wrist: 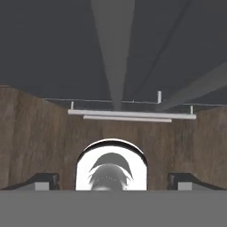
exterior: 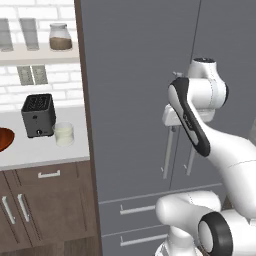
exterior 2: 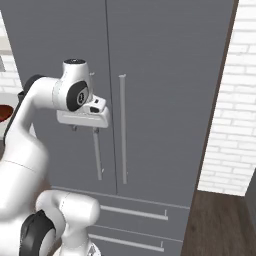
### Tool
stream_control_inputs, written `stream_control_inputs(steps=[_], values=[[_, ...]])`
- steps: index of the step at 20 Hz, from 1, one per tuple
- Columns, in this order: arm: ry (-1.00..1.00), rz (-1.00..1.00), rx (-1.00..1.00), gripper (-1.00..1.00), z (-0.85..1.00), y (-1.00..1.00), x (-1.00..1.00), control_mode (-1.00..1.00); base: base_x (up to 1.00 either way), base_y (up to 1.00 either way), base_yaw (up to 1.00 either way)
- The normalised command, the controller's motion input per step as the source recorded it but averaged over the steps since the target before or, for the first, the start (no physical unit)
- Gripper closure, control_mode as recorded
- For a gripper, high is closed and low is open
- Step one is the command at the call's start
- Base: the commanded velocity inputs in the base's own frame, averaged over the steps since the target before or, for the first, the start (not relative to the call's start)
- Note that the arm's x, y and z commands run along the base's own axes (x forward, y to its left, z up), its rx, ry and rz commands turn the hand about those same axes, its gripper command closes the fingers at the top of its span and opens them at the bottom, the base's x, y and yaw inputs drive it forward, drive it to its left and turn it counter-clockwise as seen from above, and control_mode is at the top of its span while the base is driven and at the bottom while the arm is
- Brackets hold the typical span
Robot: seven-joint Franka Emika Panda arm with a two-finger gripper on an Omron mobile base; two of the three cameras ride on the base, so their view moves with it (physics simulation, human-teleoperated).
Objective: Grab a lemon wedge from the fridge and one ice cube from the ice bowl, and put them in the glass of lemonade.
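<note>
Gripper [wrist: 113, 181] jaws spread wide, nothing between them, fingertips [wrist: 43, 179] far apart at frame bottom. Hand pointing down along fridge [exterior 2: 165, 75] front, right at left door's bar handle [exterior 2: 98, 152]; doors shut. Below jaws: drawer handles [wrist: 131, 114]. Well left of jaws, on counter [exterior: 45, 150]: glass of lemonade [exterior: 64, 134], just beside toaster [exterior: 38, 115]; ice bowl [exterior: 5, 138] farther left, at frame edge. Lemon wedge not seen.
</note>
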Motion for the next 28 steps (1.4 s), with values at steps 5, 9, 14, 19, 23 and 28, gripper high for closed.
stream_control_inputs(steps=[5, 9, 14, 19, 23, 28], values=[[0.1, -0.01, 0.01, -1.0, -0.26, -0.16, -0.51, -1.0, 0.0, 0.0, 0.0], [0.1, 0.0, 0.0, -1.0, -0.17, -0.04, -0.38, -1.0, 0.0, 0.0, 0.0], [0.02, 0.0, 0.0, -1.0, -0.02, 0.0, -0.08, -1.0, 0.0, 0.0, 0.0], [0.0, 0.0, 0.0, -1.0, 0.0, 0.0, 0.0, 1.0, -0.08, 0.0, 0.0], [0.0, 0.0, 0.0, -1.0, 0.0, 0.0, 0.0, 1.0, -0.41, -0.01, -0.01], [0.0, 0.0, 0.0, -1.0, 0.0, 0.0, 0.0, 1.0, -0.03, -0.31, 0.0]])
